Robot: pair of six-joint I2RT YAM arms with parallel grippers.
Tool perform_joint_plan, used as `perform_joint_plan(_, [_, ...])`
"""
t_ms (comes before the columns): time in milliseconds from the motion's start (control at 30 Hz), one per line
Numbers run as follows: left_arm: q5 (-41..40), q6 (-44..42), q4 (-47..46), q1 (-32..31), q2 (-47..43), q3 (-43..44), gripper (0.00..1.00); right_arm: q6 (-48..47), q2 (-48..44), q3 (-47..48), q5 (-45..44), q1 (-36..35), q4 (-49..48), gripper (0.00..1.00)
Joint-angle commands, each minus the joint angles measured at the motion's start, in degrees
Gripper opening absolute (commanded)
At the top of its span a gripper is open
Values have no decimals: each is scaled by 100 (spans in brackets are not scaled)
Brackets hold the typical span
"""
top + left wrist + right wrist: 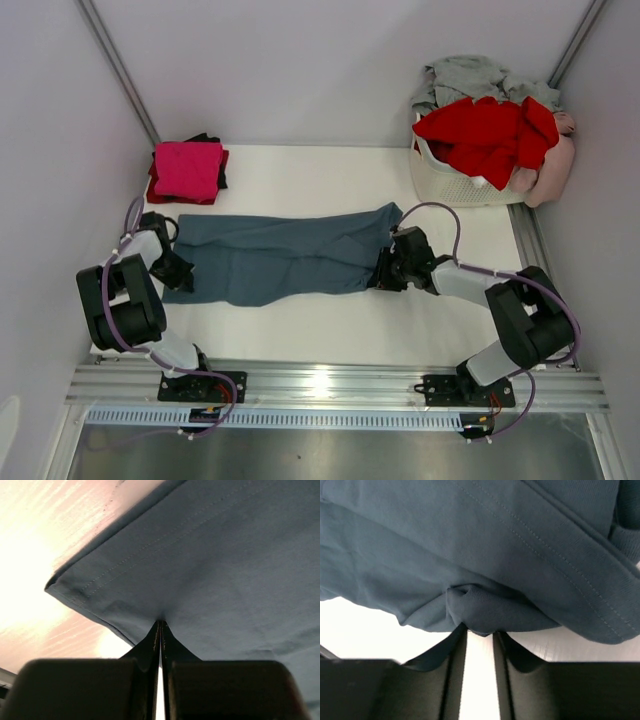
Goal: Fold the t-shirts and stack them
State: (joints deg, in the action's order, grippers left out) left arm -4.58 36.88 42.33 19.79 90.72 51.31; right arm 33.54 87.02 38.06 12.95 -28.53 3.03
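Observation:
A slate blue-grey t-shirt (pixel 280 255) lies spread in a long band across the middle of the table. At its left end my left gripper (pixel 185 270) is shut, the tips pinching the cloth just inside the stitched hem (pixel 161 625), where the fabric (pixel 210 555) puckers. My right gripper (pixel 382 270) is at the shirt's right end, its fingers closing on a thick bunched fold (pixel 480 630) of the same cloth (pixel 470 540). A folded magenta t-shirt (pixel 188 168) tops a small stack at the back left, with black and red edges showing under it.
A white laundry basket (pixel 450 178) stands at the back right with a red t-shirt (pixel 490 130), a grey one (pixel 470 75) and a pale pink one (pixel 555 165) piled in and over it. White walls enclose the table on three sides.

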Motion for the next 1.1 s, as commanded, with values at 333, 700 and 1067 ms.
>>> perform_joint_plan(333, [686,-76,-383,34,-370,-68,1,-129,-89,430,-407,32,348,0])
perform_joint_plan(700, [616,178,-558,34,-1038,72,0,-172,-1283,430,-1592,-100,646,0])
perform_joint_plan(1067, [791,284,-822,25,-1047,204,0,-471,-1891,650,-2876,-117,936,0])
